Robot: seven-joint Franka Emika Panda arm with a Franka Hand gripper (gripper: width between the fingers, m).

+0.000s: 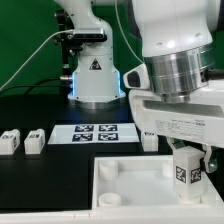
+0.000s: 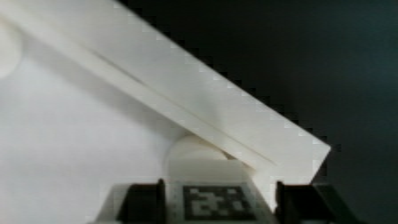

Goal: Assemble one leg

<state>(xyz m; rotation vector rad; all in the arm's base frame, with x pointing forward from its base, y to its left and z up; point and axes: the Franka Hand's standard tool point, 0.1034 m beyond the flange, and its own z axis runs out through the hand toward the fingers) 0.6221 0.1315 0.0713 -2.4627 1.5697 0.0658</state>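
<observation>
over the tray (image 1: 122, 161), tool (image 1: 188, 166) grips leg (image 1: 186, 176)

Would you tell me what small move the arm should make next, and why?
Probably twist the leg to screw it in: the gripper holds the small white tagged leg block over the large white square tray corner, where a round socket seems to sit.

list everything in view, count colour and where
black table: one, black, under everything
large white square tray-like part with round sockets: one, white, table front
small white tagged rectangular leg block: one, white, held over tray corner
marker board: one, white, black tags, table centre
loose small white blocks: two, white, exterior view's left
upright white block: one, white, beside marker board
white robot arm: one, white, base at back
end effector: one, dark fingers, shut on leg block
</observation>
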